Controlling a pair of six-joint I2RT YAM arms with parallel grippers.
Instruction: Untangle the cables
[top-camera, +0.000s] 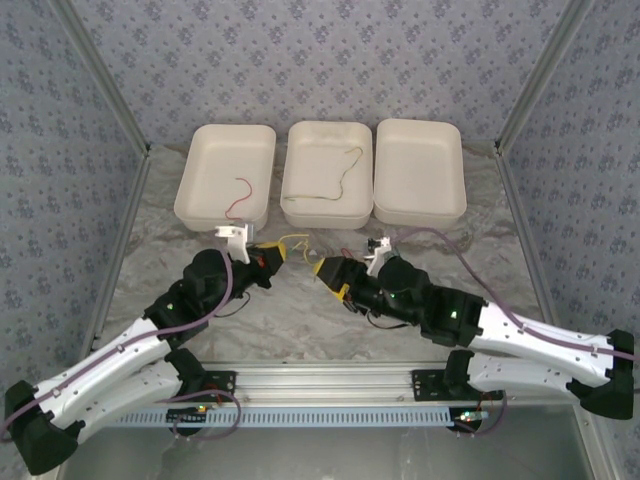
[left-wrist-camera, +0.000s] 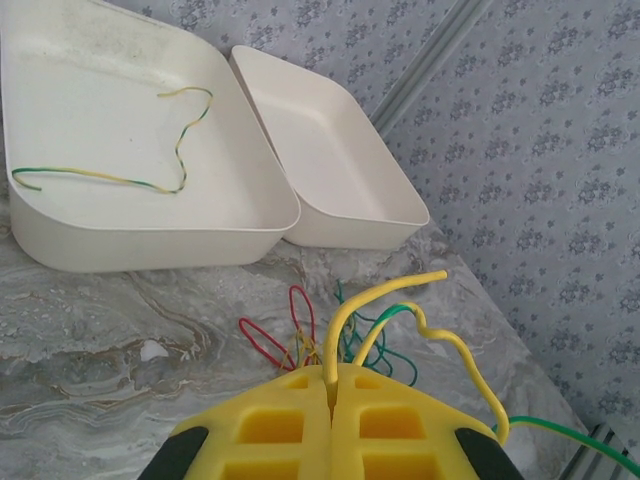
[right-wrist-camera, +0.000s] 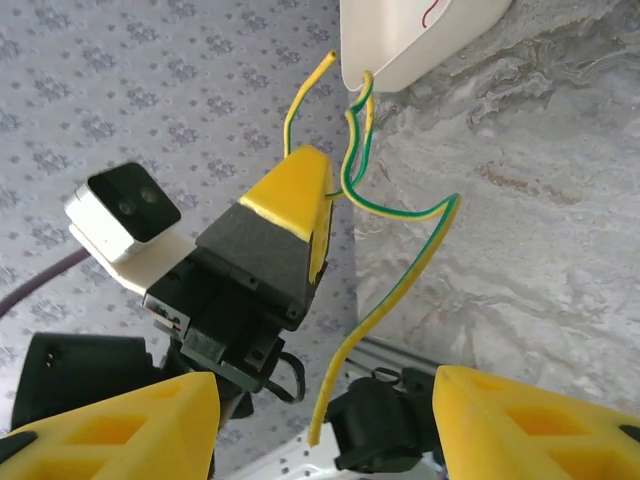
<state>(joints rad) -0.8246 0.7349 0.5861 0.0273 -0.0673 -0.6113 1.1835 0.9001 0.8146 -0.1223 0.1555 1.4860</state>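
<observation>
1. Left hand is pinched shut on a yellow cable; right hand is partly open.
2. Left tray holds a red cable; middle tray, a yellow-green cable.
3. Trays look cream, smooth, round-cornered, possibly plastic.
4. Red, green and yellow loops, the tangle, sit on the marbled grey bench just before the left hand.

text: none readable | labels: none readable | brands: none readable | numbers: none readable | signs: none readable
</observation>
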